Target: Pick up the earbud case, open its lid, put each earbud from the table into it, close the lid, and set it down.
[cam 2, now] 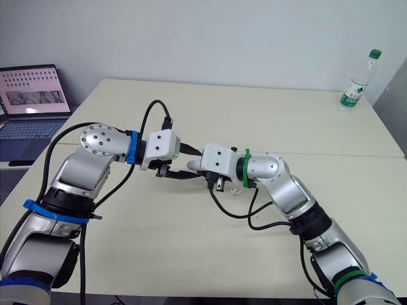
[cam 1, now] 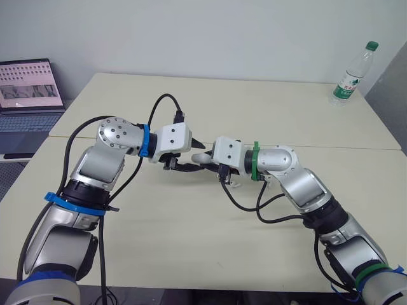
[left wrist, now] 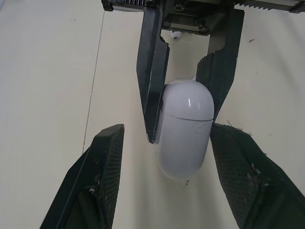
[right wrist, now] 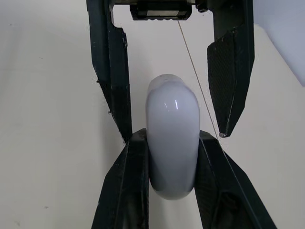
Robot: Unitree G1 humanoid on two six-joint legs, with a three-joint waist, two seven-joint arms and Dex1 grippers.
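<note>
Right pincer (right wrist: 172, 139) pinches the white earbud case (left wrist: 185, 133) by its sides, lid shut. Left pincer (left wrist: 170, 132) stands spread either side of the case's free end; it should close squarely there before prying, right grip firm.

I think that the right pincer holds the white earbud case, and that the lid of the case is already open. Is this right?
Not quite. The right pincer does hold the white earbud case, but the lid is shut, not open. The left wrist view shows it: only a thin closed seam runs across the case.
</note>
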